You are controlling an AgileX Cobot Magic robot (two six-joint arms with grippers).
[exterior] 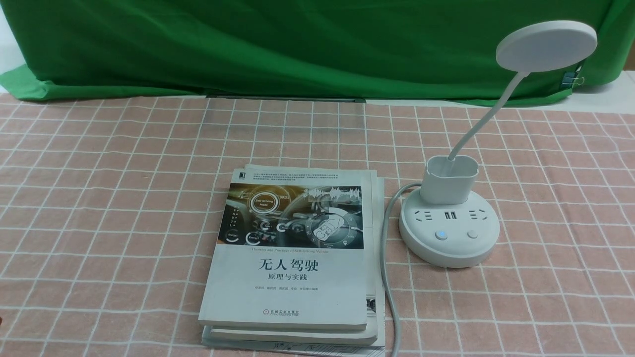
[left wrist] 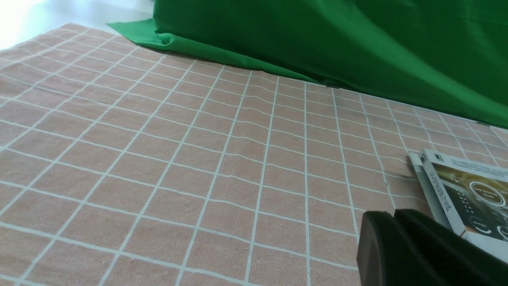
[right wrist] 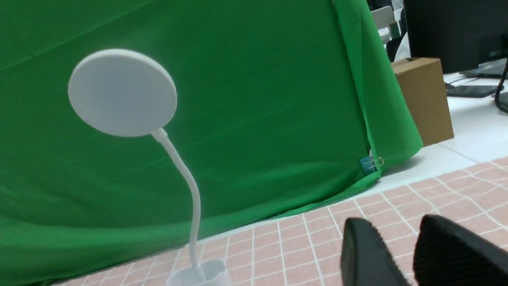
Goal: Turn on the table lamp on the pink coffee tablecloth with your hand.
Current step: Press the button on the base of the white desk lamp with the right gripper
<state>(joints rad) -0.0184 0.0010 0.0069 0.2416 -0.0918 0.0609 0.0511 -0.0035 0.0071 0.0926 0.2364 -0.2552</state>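
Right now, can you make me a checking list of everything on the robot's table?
Surface: pink checked tablecloth, flat, faint creases.
Job's things: table lamp stands right of the books; head looks unlit; left button glows blue.
Clutter: stack of books, middle of the cloth.
Tools: left tool shut, holding nothing; right tool open, holding nothing; neither touches the lamp.
Cables: white cord runs from the lamp base past the books toward the near edge.
Surroundings: green cloth behind; blue clip on it; cardboard box beyond.
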